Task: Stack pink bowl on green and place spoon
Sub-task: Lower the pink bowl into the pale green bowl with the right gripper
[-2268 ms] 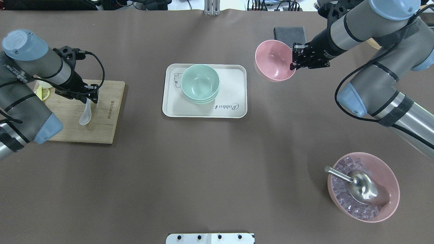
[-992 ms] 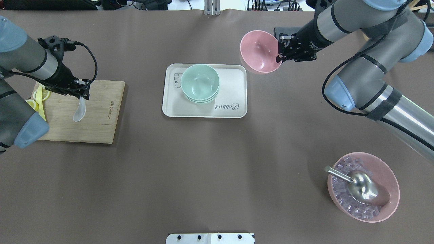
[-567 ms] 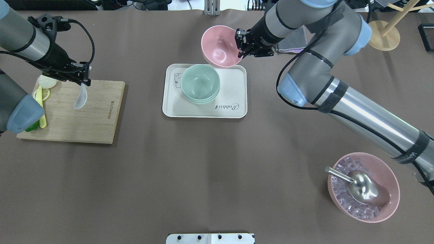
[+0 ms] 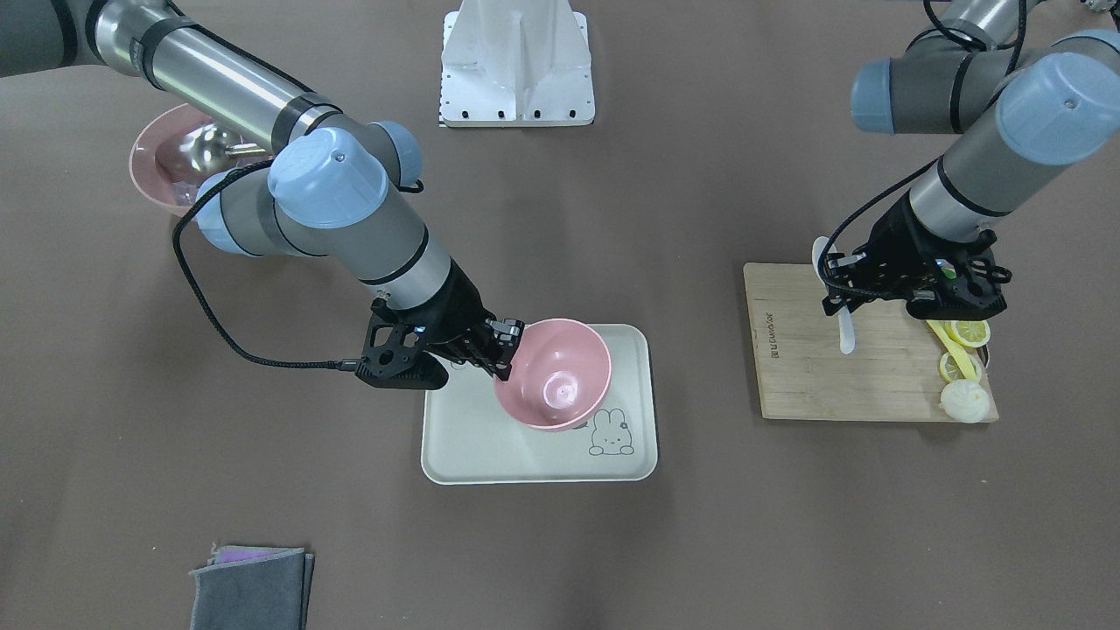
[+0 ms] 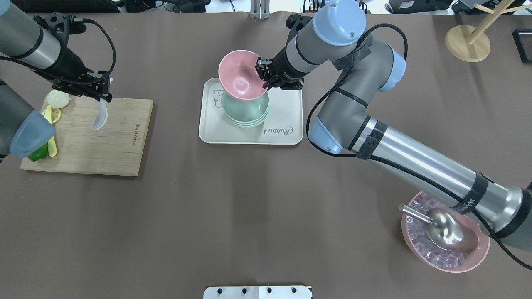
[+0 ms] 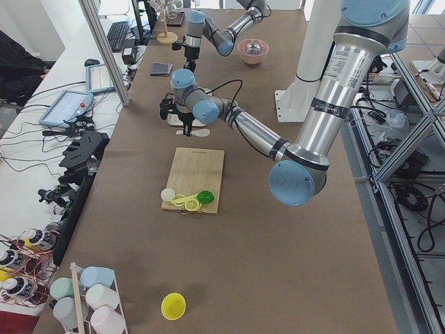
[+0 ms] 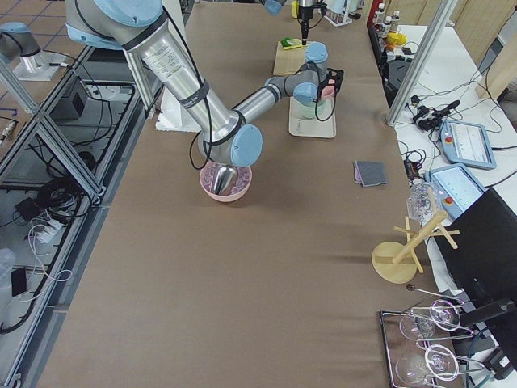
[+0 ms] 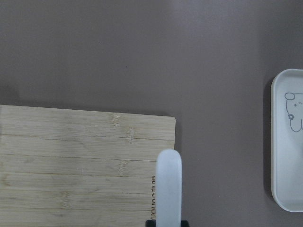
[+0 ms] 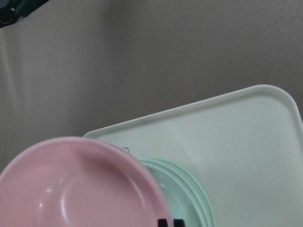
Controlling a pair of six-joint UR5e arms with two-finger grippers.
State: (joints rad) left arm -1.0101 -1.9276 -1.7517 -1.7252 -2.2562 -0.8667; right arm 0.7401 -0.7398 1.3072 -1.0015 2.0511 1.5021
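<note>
My right gripper (image 5: 263, 77) is shut on the rim of the small pink bowl (image 5: 242, 79), holding it in the air just above the stack of mint-green bowls (image 5: 246, 113) on the cream tray (image 5: 286, 132). In the front view the pink bowl (image 4: 553, 372) hides the green stack. The right wrist view shows the pink bowl (image 9: 80, 187) over the green rims (image 9: 189, 189). My left gripper (image 5: 102, 97) is shut on the white spoon (image 5: 99, 118), held above the far edge of the wooden board (image 5: 120, 141). The spoon also shows in the left wrist view (image 8: 169, 184).
Lemon slices, a yellow utensil, a green piece and a white bun (image 5: 58, 99) lie at the board's left end. A larger pink bowl with ice and a steel scoop (image 5: 444, 230) stands front right. A grey cloth (image 4: 249, 586) and a wooden stand (image 5: 463, 41) are at the far side.
My right arm has carried the pink bowl leftward from the far right to just over the green stack. My left arm has lifted the spoon off the board and moved it farther back.
</note>
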